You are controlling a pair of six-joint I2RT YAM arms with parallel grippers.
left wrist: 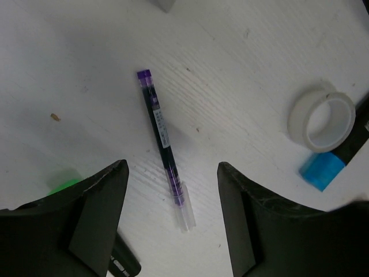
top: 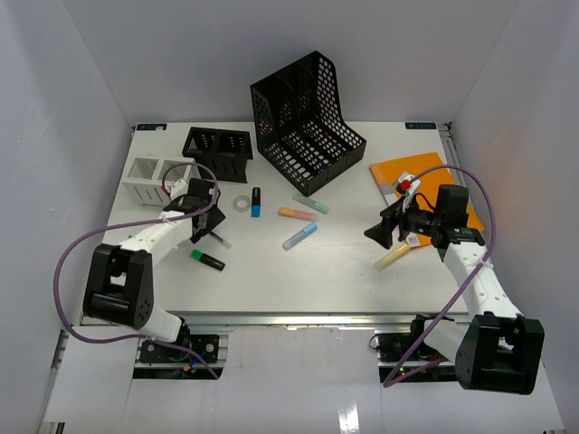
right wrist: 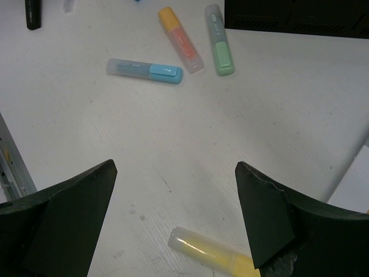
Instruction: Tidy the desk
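Note:
On the white desk a purple pen with a clear cap lies flat. My left gripper hovers over it, open, with the pen's capped end between the fingers and touching neither. In the top view that gripper is at the left, in front of the holders. My right gripper is open above a yellow highlighter, whose yellow end lies close to the right finger. From above, this gripper is at the right, with the yellow highlighter just below it.
A black file rack, a black mesh holder and a white mesh holder stand at the back. A tape roll, a blue-capped marker, and orange, green and blue highlighters lie mid-desk. A green marker and an orange notebook flank them.

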